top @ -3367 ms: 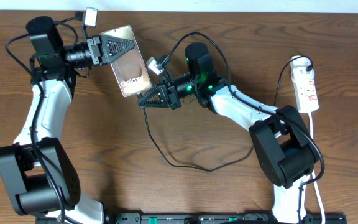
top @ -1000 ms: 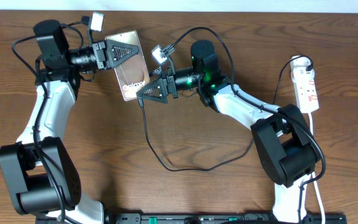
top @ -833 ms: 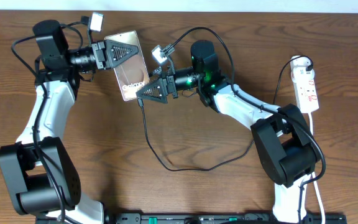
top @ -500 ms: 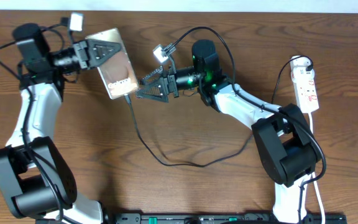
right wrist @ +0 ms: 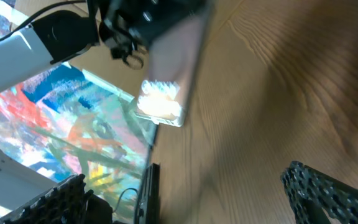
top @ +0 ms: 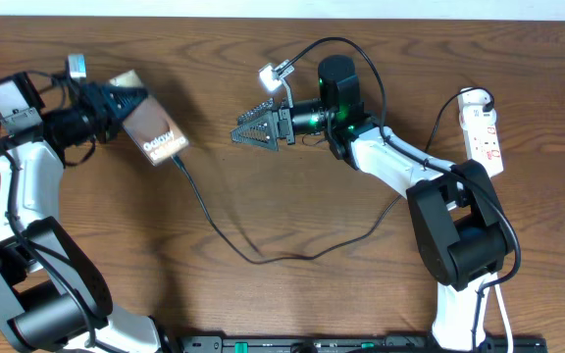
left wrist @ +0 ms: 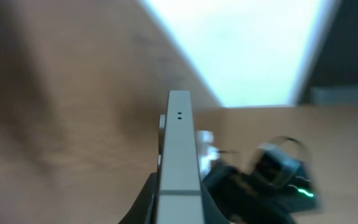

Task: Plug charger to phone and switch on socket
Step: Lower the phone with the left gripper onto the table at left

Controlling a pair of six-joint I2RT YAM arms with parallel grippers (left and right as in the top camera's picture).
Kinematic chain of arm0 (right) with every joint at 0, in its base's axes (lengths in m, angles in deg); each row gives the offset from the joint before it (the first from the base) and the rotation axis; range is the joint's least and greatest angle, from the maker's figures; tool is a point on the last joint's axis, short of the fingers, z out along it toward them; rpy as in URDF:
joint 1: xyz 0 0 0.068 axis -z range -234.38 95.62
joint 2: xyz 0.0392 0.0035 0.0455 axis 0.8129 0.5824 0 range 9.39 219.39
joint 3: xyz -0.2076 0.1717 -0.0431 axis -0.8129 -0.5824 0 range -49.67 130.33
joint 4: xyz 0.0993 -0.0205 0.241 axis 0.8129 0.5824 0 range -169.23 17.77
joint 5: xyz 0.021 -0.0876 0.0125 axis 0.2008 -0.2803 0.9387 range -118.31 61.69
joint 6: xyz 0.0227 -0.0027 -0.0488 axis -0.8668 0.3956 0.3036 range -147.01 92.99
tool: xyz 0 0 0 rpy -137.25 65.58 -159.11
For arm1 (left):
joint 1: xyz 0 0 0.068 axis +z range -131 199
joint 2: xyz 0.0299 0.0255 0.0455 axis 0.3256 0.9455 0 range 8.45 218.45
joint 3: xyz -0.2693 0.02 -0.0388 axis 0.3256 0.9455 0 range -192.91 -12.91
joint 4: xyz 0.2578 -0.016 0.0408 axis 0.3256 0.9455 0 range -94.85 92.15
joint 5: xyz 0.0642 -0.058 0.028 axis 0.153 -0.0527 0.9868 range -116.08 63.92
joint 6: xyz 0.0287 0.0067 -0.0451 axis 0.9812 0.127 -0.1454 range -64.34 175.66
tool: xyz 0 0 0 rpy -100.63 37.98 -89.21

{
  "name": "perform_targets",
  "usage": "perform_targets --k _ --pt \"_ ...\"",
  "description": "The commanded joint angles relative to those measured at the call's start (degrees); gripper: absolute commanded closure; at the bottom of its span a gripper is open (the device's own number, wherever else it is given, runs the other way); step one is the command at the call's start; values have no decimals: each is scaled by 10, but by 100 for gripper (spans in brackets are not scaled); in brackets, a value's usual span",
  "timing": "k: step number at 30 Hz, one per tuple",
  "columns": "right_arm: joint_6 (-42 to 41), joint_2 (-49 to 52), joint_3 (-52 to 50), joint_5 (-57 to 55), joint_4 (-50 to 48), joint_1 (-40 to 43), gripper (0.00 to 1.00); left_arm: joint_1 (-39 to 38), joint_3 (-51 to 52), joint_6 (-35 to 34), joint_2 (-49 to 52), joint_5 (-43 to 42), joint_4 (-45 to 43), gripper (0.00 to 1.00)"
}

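Plainly, left pincer (top: 124, 101) grips the phone (top: 160, 142), charger (top: 214, 221) plugged into it.

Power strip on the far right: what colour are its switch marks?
Red, on the white power strip; clearest in the overhead view.

Between my right gripper (top: 241, 131) and the phone (top: 153, 139) held in my left gripper (top: 126, 106), the desk (top: 209, 127) lies bare, so that way is open. Lower down, the black cable (top: 263, 257) loops across the desk. My own right arm (top: 400, 172) lies between that gripper and the power strip (top: 484, 132) at the desk's right edge.
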Motion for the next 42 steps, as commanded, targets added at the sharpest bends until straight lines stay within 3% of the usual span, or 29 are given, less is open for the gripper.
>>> perform_targets --k 1,6,16,42 --pt "5 1 10 2 3 4 1 -7 0 92 -6 202 82 93" --pt "9 1 10 2 3 4 1 -17 29 102 -6 310 109 93" --pt "9 1 10 2 8 4 1 -22 102 102 -5 387 104 92" --pt "18 1 10 2 24 3 1 -24 199 67 1 391 58 93"
